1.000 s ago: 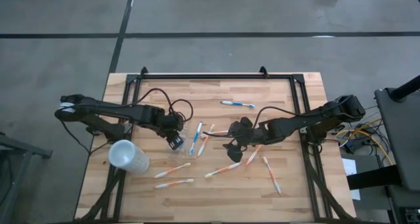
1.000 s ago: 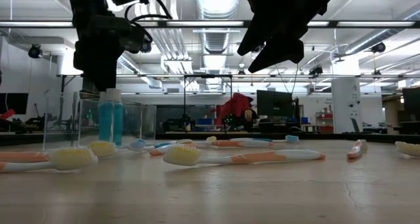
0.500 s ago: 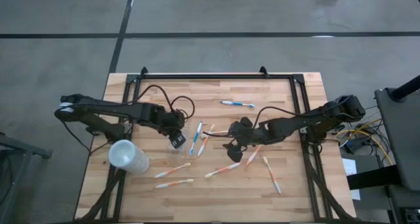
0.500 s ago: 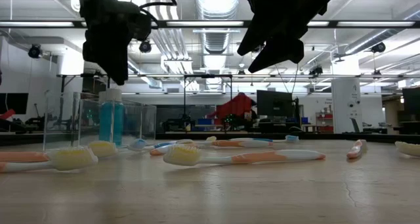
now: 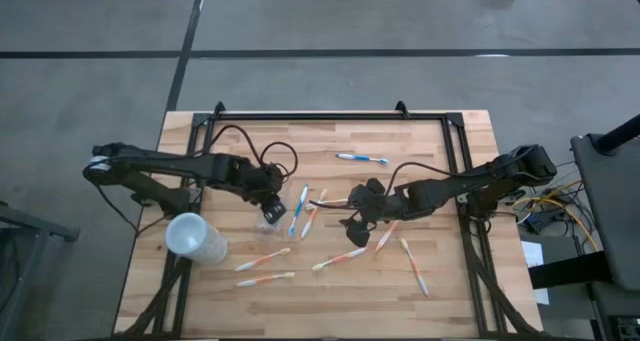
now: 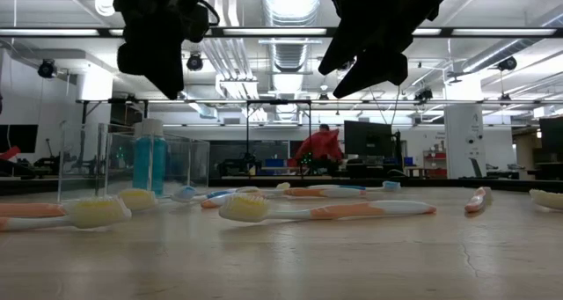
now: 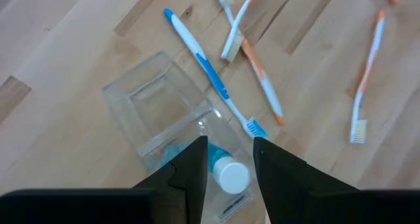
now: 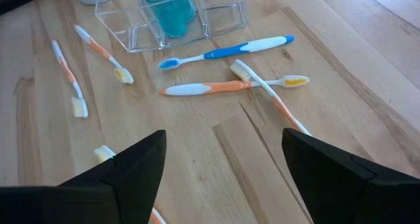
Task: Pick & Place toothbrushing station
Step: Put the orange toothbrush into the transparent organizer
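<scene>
A small clear box with compartments stands on the wooden table left of centre. The blue toothpaste tube (image 7: pixel 231 173) stands upright in it, white cap up, and shows in the low view as the tube (image 6: pixel 148 162). Several white-orange and white-blue toothbrushes lie flat around it, such as a blue one (image 7: pixel 205 65) and an orange one (image 8: pixel 216 87). My left gripper (image 7: pixel 230 145) hovers open well above the tube's cap, its fingers (image 6: pixel 165 71) clear of it. My right gripper (image 8: pixel 223 178) hangs wide open above the toothbrushes at mid-table, holding nothing.
A larger frosted whitish cup (image 5: pixel 195 239) sits near the table's left front, close to the box. More toothbrushes (image 5: pixel 338 258) lie scattered toward the front and right; one blue brush (image 5: pixel 362 159) lies toward the far edge. A black frame (image 5: pixel 330 116) borders the table.
My left gripper has gone up and a little sideways, away from the cap of the toothpaste tube to well above it. The tube has stayed upright in the box. A person in red has moved in the room beyond the table.
</scene>
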